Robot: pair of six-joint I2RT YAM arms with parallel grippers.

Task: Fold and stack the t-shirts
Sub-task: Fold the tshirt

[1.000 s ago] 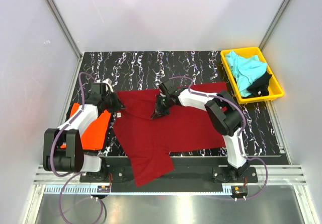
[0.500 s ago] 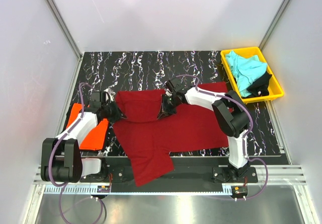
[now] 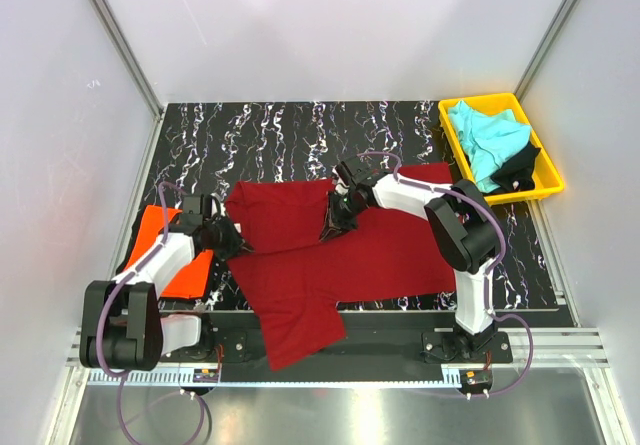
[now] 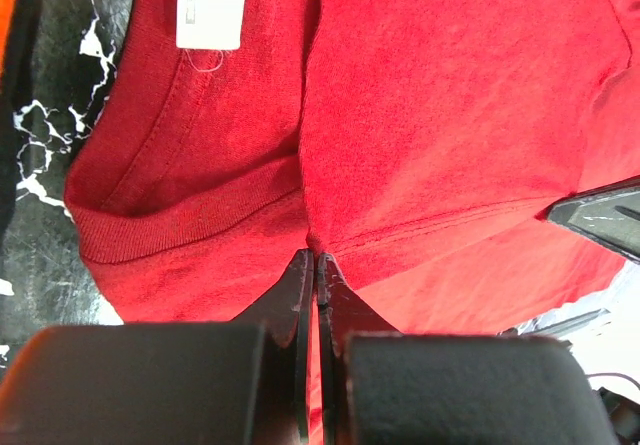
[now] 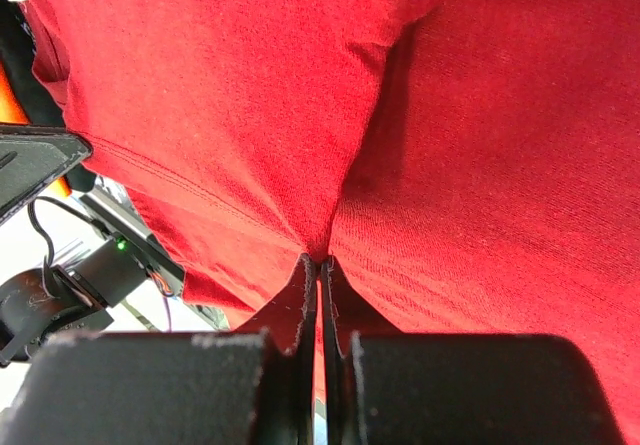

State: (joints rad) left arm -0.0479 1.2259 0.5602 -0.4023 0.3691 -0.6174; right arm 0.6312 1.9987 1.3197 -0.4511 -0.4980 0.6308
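A large dark red t-shirt (image 3: pixel 340 255) lies spread across the middle of the table, one sleeve hanging over the near edge. Its far left part is folded over towards me. My left gripper (image 3: pixel 228 237) is shut on the red cloth beside the collar; the white neck label (image 4: pixel 210 5) shows in the left wrist view. My right gripper (image 3: pixel 332 225) is shut on a pinch of the same red shirt (image 5: pixel 330 125) at the fold's right end. A bright orange t-shirt (image 3: pixel 178 265) lies folded at the left, under my left arm. Turquoise (image 3: pixel 485 137) and black (image 3: pixel 515 168) shirts lie in the tray.
A yellow plastic tray (image 3: pixel 455 150) stands at the back right corner of the table. The black marbled tabletop (image 3: pixel 300 135) shows bare behind the red shirt. White walls close in on both sides and behind.
Both grippers have moved towards me, pulling the far edge of the red shirt's left part over onto itself. The fold has grown wider.
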